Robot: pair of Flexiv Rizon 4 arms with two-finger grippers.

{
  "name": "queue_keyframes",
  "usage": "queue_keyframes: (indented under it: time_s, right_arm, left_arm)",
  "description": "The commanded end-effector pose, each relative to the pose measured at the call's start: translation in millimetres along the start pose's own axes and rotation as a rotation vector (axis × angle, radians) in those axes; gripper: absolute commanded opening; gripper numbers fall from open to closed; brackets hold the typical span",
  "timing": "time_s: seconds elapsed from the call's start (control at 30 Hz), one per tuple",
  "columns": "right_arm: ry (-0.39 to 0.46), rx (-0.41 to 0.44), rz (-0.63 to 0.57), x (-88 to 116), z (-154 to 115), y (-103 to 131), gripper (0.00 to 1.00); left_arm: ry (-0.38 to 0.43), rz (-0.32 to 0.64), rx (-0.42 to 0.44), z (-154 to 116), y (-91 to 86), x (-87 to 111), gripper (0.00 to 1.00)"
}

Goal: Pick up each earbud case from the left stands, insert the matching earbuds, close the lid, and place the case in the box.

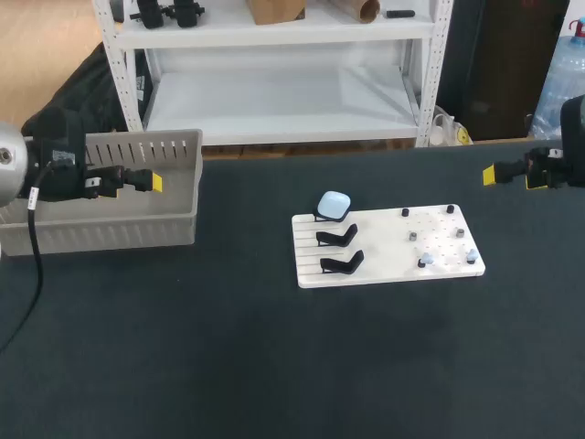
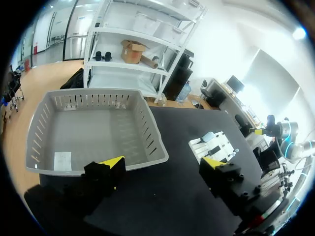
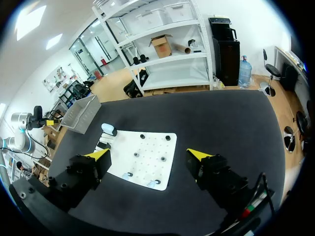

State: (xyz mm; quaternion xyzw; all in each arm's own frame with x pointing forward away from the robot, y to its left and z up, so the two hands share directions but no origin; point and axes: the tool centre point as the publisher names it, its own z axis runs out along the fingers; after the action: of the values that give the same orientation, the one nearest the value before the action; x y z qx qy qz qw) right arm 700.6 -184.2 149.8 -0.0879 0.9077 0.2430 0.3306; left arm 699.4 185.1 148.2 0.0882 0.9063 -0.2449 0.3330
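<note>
**One case on the stands, both end effectors spread and empty**

The step in hand looks like the first grasp. The left end effector [image 2: 162, 164] hangs over the near corner of the grey box [image 1: 101, 233], with its fingers wide apart and nothing between them. The right end effector [image 3: 148, 156] waits high off the far right of the surface [image 1: 228, 366], also spread and empty.

The pale-blue earbud case [image 1: 334, 203] rests on the farthest stand, at the back left of the white board [image 1: 375, 261]. To take it well, I would come down with the fingers straddling its two narrower sides. Close gently, because the shell looks smooth, and lift up out of the cradle — not sideways, or the light board could be dragged along.

Counted, largest first:
- Box: one.
- Board: one.
- Black stands [image 1: 336, 238]: three, two bare and one carrying the case.
- Case: one.
- Small pieces [image 1: 425, 262] on the board's pegs: six — two pale and four dark. They are probably earbuds, though too small to be sure.
</note>
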Motion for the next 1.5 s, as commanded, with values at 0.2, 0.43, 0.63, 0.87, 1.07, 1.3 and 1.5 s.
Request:
queue_keyframes:
  time_s: [0.2, 0.43, 0.63, 0.87, 1.07, 1.3, 1.5]
  right_arm:
    - [0.000, -0.001, -0.001, 0, 0, 0, 1.00]
    - [0.000, -0.001, -0.001, 0, 0, 0, 1.00]
    - [0.000, -0.001, -0.001, 0, 0, 0, 1.00]
    - [0.000, -0.001, -0.001, 0, 0, 0, 1.00]
    - [0.000, -0.001, -0.001, 0, 0, 0, 1.00]
    - [0.000, -0.001, -0.001, 0, 0, 0, 1.00]
    - [0.000, -0.001, -0.001, 0, 0, 0, 1.00]
  left_arm:
    - [0.006, 0.000, -0.005, 0, -0.8, -1.3, 1.00]
    - [0.006, 0.000, -0.005, 0, -0.8, -1.3, 1.00]
    - [0.006, 0.000, -0.005, 0, -0.8, -1.3, 1.00]
    - [0.020, 0.046, 0.015, 3, -6.3, -2.3, 1.00]
    - [0.000, 0.220, 0.110, 6, -31.3, -10.8, 1.00]
    - [-0.007, 0.455, 0.265, 16, -58.9, -23.1, 1.00]
    - [0.013, 0.600, 0.352, 35, -77.4, -29.5, 1.00]
